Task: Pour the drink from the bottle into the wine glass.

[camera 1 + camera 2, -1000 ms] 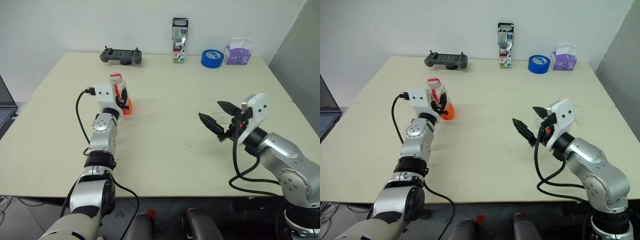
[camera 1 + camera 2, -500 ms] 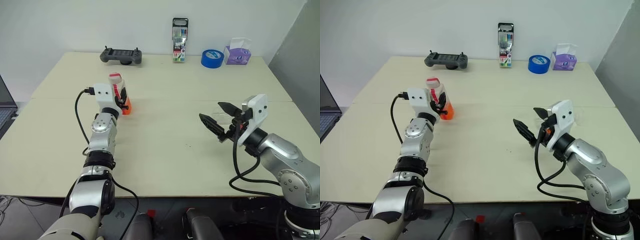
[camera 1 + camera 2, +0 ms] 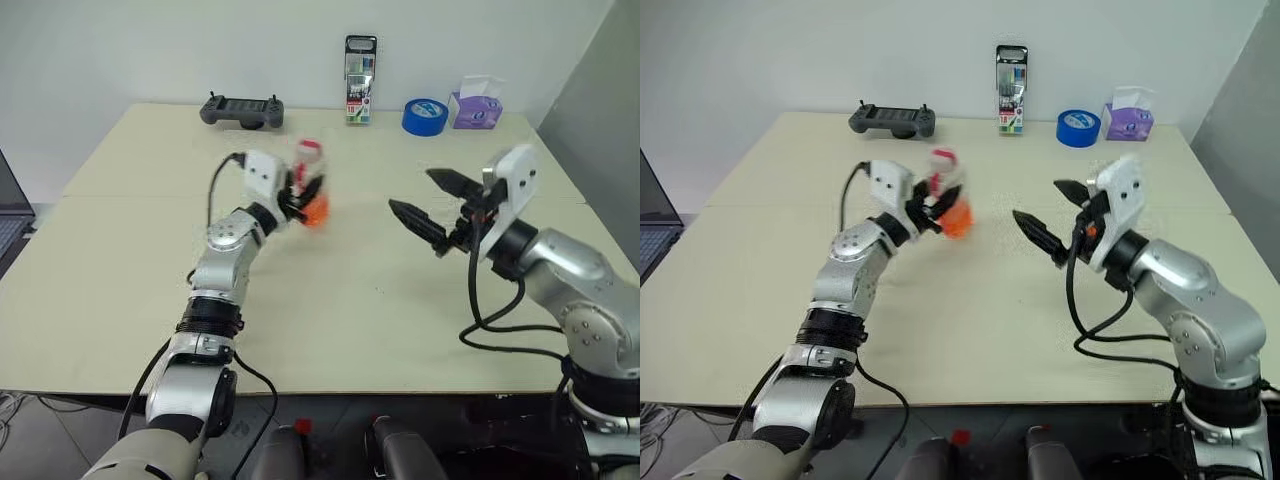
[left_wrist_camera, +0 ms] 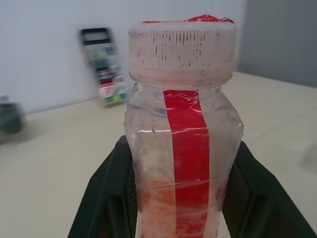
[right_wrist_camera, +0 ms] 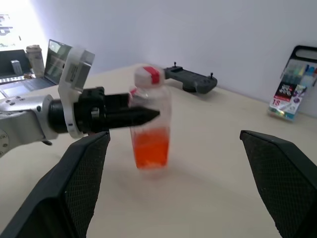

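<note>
bottle (image 3: 310, 190): small clear plastic, rounded shoulders, a red strip running down its side, ribbed white cap with a red top; held upright above the surface, near its middle.
drink (image 5: 151, 148): translucent orange-red liquid filling the lower part of the bottle.
left hand (image 3: 930, 207): clenched on the bottle, one black finger (image 4: 106, 193) on each side of its body.
right hand (image 3: 430, 205): released, its two black pointed fingers spread wide, nothing between them; it hangs above the surface to the right of the bottle, apart from it, pointing toward it.
right fingers (image 5: 74, 186): inner faces with a fine knurled, mesh-like texture.
surface (image 3: 330, 290): pale beige, matte, smooth; a thin seam crosses it from side to side.
game controller (image 3: 241, 110): dark grey, wide and flat with two grips, at the far edge to the left.
marker pack (image 3: 359, 80): upright black-framed clear pack of coloured pens, at the far edge in the middle.
tape roll (image 3: 424, 116): blue ring lying flat, right of the marker pack.
tissue box (image 3: 474, 108): purple, small, with white tissue sticking out of the top, just beside the tape roll.
wall (image 3: 150, 40): plain white, behind the surface.
laptop (image 5: 55, 59): open, off the surface's left end.
</note>
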Action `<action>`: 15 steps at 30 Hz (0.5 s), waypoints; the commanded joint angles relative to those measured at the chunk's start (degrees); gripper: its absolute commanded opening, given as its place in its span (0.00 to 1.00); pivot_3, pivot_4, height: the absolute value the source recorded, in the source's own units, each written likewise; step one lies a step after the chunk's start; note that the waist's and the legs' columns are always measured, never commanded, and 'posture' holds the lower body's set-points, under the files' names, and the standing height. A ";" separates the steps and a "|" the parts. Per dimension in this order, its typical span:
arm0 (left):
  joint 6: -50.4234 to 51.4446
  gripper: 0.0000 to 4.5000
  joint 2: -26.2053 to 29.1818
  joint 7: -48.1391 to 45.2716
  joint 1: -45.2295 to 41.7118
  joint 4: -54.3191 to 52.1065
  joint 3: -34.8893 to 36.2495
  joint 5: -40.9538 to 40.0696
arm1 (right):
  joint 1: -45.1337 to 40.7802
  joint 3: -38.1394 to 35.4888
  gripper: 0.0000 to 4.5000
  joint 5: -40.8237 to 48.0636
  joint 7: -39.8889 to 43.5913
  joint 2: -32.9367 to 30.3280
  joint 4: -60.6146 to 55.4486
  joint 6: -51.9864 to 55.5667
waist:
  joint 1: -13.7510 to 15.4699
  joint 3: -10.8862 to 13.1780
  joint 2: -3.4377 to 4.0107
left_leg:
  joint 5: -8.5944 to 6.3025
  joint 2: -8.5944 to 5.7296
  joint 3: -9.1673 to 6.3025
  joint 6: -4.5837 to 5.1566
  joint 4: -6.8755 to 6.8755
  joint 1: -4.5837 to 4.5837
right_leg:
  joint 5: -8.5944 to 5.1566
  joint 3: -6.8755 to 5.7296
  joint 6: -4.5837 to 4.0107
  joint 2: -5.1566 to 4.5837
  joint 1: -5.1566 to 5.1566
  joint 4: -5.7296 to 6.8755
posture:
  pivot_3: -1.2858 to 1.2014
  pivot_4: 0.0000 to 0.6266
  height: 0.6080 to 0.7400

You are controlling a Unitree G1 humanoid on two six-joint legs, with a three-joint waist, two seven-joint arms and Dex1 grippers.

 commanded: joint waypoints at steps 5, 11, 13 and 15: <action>8.46 0.39 0.89 -12.80 0.26 -10.02 -3.03 -6.32 | -4.20 0.76 1.00 -0.04 3.24 -0.07 3.76 -1.18 | -0.11 0.00 0.01 | 0.00 0.02 -0.01 0.01 -0.01 0.04 | 0.00 0.05 0.00 0.08 -0.02 0.07 | 0.52 0.24 1.00; 12.58 0.39 1.04 -16.86 1.31 -13.43 -3.76 -8.30 | -4.03 3.74 1.00 -3.35 3.07 1.34 5.51 -3.24 | -0.06 0.01 0.01 | -0.01 0.04 -0.02 0.01 0.00 0.01 | 0.00 0.06 0.00 0.08 -0.03 0.04 | 0.52 0.24 1.00; 13.45 0.39 1.19 -17.69 1.61 -14.29 -4.01 -8.39 | -4.32 4.58 1.00 -4.57 2.81 2.27 6.09 -3.82 | -0.03 0.01 0.01 | 0.00 0.06 -0.01 0.01 0.00 0.00 | 0.00 0.09 0.00 0.07 -0.04 0.04 | 0.52 0.24 1.00; 14.24 0.39 1.58 -18.86 1.87 -15.00 -4.46 -8.61 | -5.30 4.93 1.00 -5.06 2.28 3.59 6.71 -3.85 | -0.04 0.01 0.01 | 0.00 0.06 -0.02 0.01 0.01 0.00 | 0.00 0.16 0.00 0.07 -0.04 0.04 | 0.52 0.24 1.00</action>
